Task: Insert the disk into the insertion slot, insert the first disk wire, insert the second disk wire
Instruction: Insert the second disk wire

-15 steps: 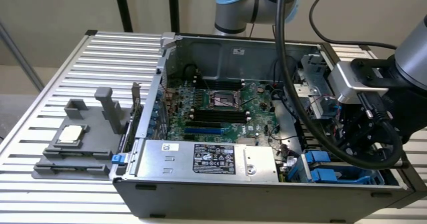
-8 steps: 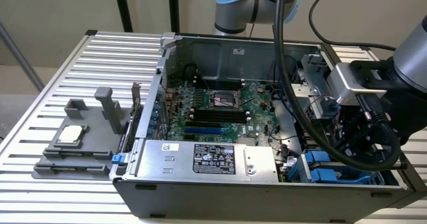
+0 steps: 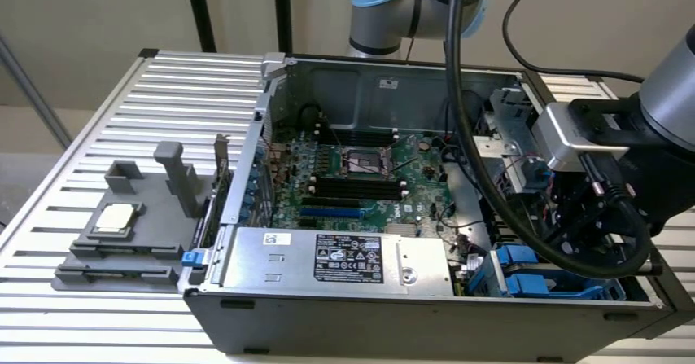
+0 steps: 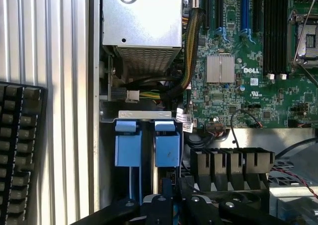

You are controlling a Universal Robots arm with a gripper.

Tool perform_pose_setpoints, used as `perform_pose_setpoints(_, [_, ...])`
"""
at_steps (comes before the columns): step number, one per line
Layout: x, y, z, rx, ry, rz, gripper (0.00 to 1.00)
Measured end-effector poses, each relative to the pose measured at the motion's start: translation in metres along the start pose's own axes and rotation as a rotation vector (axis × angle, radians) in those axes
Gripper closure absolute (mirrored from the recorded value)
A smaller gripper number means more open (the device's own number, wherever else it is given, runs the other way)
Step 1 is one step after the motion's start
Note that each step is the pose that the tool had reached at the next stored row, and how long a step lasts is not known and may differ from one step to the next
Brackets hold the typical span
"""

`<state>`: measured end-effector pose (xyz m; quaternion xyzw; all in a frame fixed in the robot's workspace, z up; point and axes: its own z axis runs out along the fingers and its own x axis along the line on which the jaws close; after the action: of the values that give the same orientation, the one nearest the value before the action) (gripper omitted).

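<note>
Risk: the thick black cables [image 3: 489, 177] looping off the arm hung close over the open computer case [image 3: 434, 299]; I judged they could snag on its wall or the loose wires by the slot.
Arm: it reached in from the exterior view's right, wrist bent down over the case's near corner.
Gripper [image 4: 171, 205]: low by the blue drive cage [image 4: 146, 145], toward the end away from its latch tabs.
Jaws: nearly closed.
Disk: seemingly seated in the cage, only its blue carrier visible.
</note>
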<state>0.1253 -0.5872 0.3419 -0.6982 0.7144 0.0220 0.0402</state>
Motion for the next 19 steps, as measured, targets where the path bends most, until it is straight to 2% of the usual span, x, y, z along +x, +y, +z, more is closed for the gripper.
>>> perform_pose_setpoints(19, [-0.0009,0.0001,0.0008,0.0034,-0.0008,-0.001,0.84])
